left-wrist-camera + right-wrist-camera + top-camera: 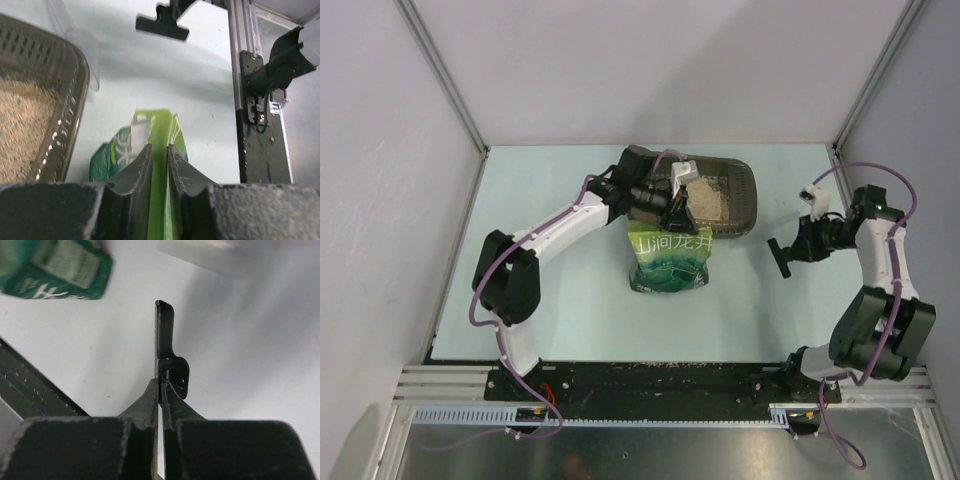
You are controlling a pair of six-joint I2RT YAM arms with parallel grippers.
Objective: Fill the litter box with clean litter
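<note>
**Top external.** I find the litter box [748,196] on the pale table [560,290], toward its far side. The clean litter [705,203] lies inside the box, spread over its left and middle floor. The right part of the floor shows bare dark plastic. A green bag [670,262] stands just on the near side of the box, its top at the box's near rim. The left gripper [672,216] sits over the top of the bag, at the middle of the box's near rim. The right gripper [790,251] is well apart from the box, off its right end and a little nearer to the bases. It carries a black clip [778,259].

**Left wrist.** The rim of the litter box [75,90] fills the left side, with clean litter [20,125] inside it. To the right of that rim, the top edge of the green bag [115,152] runs up between the fingers [140,170] of the left gripper [160,150]. They stand a narrow gap apart with the bag's edge filling it. I cannot tell whether they press on it. The black clip [162,22] shows beyond the bag.

**Right wrist.** The right gripper [161,387] has its fingers [147,402] pressed together on the lower end of the black clip [164,340], which stands up from them. The green bag [55,265] shows blurred beyond it.
</note>
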